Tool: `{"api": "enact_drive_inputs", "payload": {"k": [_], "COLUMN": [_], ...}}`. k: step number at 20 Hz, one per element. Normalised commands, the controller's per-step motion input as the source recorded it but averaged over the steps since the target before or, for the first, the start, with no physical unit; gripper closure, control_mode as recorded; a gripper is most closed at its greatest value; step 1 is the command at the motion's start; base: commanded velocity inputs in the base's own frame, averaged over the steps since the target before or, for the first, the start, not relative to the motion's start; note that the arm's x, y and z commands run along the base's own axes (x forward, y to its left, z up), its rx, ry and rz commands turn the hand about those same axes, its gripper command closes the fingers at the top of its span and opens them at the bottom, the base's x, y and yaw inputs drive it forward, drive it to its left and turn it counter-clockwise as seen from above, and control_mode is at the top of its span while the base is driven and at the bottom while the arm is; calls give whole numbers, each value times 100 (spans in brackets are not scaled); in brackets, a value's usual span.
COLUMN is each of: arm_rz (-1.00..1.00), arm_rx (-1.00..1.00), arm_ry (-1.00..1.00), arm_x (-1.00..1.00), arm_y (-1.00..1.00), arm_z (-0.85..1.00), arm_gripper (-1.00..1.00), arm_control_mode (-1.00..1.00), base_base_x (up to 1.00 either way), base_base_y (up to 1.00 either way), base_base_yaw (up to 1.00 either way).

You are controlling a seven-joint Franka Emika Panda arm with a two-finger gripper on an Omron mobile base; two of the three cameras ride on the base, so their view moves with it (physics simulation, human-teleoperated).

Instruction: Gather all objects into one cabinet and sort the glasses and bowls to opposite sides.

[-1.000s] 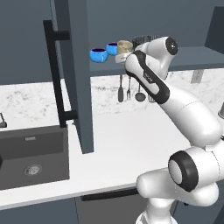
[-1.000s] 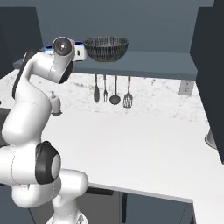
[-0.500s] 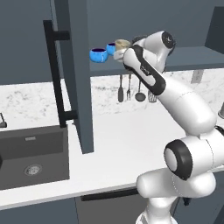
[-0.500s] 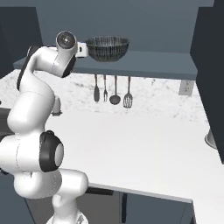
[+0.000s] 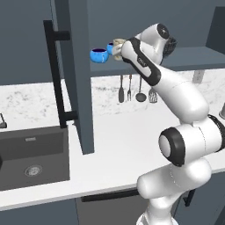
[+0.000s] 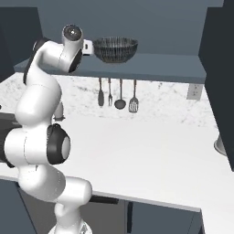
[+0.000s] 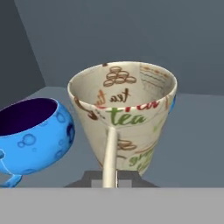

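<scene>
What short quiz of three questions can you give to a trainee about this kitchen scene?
1. True or false: the gripper is shut on the mug's handle.
2. Which thing hangs on the wall under the shelf? A) the utensils B) a towel C) a pan
3. Fill in: in the hand view, the cup next to the mug has the colour ____.

Key: 1 true. 2 A. 3 blue.
</scene>
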Motion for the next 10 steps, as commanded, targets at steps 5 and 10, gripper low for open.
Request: {"api": "enact_drive_inputs", "payload": {"k": [5,10], "arm_rz": [1,2], "arm_rx": [0,0], "arm_ry": [5,0], "arm_x": [0,-5], "arm_y": [5,12], "arm_z": [0,0], "arm_gripper": [-100,-100], "arm_control_mode": [-100,-100], "base_base_x": [0,0], "base_base_y": [0,0], "base_base_yaw": [0,0]}}
